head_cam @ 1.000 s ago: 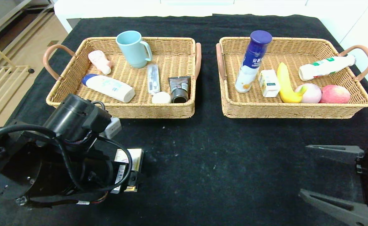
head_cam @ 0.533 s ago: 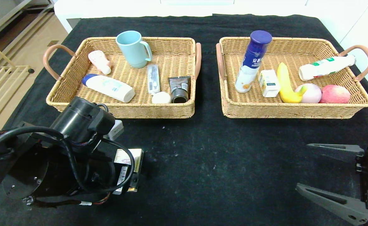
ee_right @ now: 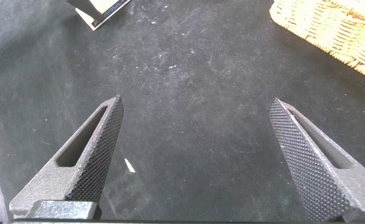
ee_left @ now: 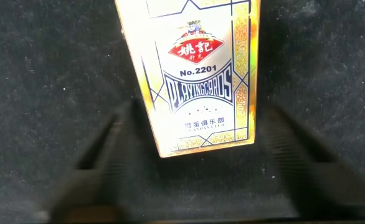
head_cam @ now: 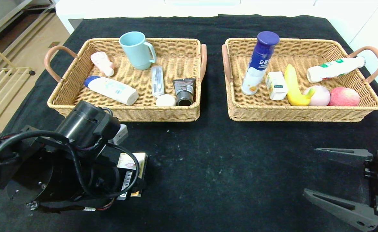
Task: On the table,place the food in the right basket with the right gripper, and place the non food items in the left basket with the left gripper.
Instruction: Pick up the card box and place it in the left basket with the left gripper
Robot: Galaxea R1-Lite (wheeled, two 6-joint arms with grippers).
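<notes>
A black cloth-covered bench [head_cam: 208, 154] fills the head view; lower left, the left gripper [head_cam: 134, 182] hangs over a gold-and-white playing-card box [head_cam: 136, 160], below the left wicker basket [head_cam: 124, 111]. Lower right, the right gripper [head_cam: 340, 180] idles, spread wide. In the left wrist view, the fingers [ee_left: 101, 162] straddle the box, apart and untouching. Judged step: grasping the cards; next, close, lift, carry to that basket.

Even, bright overhead light is falling across the head view, washing out the white surfaces beyond the black desk [head_cam: 208, 154], while the baskets are casting only short soft shadows. In the left wrist view the card box [ee_left: 195, 74] is catching glare on its gold foil, and the near jaws are blurring into dark smears. The right wrist view is staying sharp on the jaws' textured pads.
</notes>
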